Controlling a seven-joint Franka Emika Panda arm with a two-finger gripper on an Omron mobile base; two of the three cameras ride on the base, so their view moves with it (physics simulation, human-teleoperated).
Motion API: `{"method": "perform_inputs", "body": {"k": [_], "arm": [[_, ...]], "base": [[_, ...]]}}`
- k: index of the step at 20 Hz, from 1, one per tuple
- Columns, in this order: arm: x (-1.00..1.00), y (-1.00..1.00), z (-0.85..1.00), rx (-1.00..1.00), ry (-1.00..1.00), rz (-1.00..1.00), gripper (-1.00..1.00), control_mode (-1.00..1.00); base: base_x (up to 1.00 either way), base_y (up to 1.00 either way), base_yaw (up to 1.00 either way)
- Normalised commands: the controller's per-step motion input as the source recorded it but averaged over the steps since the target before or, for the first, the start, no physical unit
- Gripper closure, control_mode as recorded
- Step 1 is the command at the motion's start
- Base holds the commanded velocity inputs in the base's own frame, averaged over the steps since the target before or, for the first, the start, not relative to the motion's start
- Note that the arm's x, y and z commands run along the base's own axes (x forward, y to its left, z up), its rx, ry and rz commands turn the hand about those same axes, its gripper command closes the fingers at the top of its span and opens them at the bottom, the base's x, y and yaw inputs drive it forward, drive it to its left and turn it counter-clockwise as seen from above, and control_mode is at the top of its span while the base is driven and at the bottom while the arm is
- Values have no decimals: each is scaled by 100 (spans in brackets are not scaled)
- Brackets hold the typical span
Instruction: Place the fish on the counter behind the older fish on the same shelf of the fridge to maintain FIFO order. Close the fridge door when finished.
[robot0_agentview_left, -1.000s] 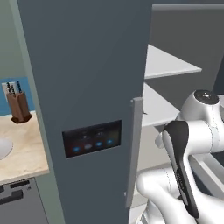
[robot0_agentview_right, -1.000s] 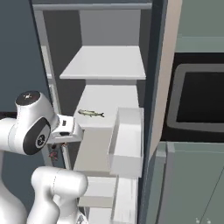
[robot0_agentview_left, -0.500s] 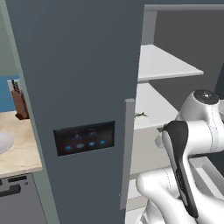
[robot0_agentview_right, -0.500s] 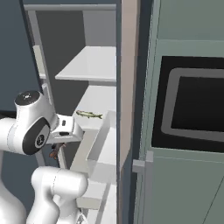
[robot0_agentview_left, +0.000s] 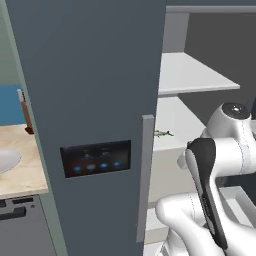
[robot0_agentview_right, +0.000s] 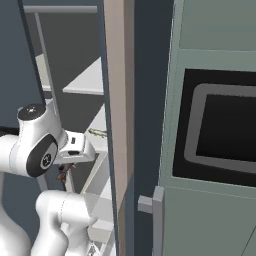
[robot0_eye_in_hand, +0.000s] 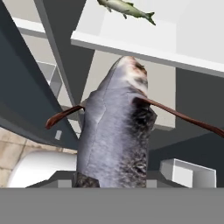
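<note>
I had the dark fish (robot0_eye_in_hand: 116, 131) pinched in my gripper (robot0_eye_in_hand: 111, 186), its body rising straight up from the bottom of my hand view and covering my fingertips, so I judged the hold by how the fish sat rather than by seeing the jaws. It hung in the air in front of the open fridge (robot0_agentview_left: 90, 100), below the shelf (robot0_eye_in_hand: 144, 39) where the older fish (robot0_eye_in_hand: 127, 8) lay, pale and silvery-green, near the front edge. From the left base view that older fish (robot0_agentview_left: 162, 133) showed just past the door edge on the same white shelf (robot0_agentview_left: 175, 125).

I reckoned the dark fish to be light, smooth-skinned and likely slippery, with thin reddish-brown fins that would give no purchase. The grip seemed low on the body, towards the tail end, which left the head free to swing. A hold across the thick middle would have been steadier. Setting it behind the older fish called for reaching past it without brushing it.
</note>
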Motion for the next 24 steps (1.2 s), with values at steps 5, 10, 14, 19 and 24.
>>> {"method": "perform_inputs", "body": {"k": [5, 10, 14, 19, 24], "arm": [[0, 0, 0, 0, 0, 0, 100, 100], [26, -49, -11, 5, -2, 8, 100, -100], [50, -40, -23, 1, -1, 7, 100, -100], [66, -11, -28, -5, 0, 5, 100, -100], [77, 0, -9, -15, -6, 6, 100, -100]], "base": [[50, -26, 19], [8, -9, 3], [0, 0, 0], [0, 0, 0], [0, 0, 0]]}}
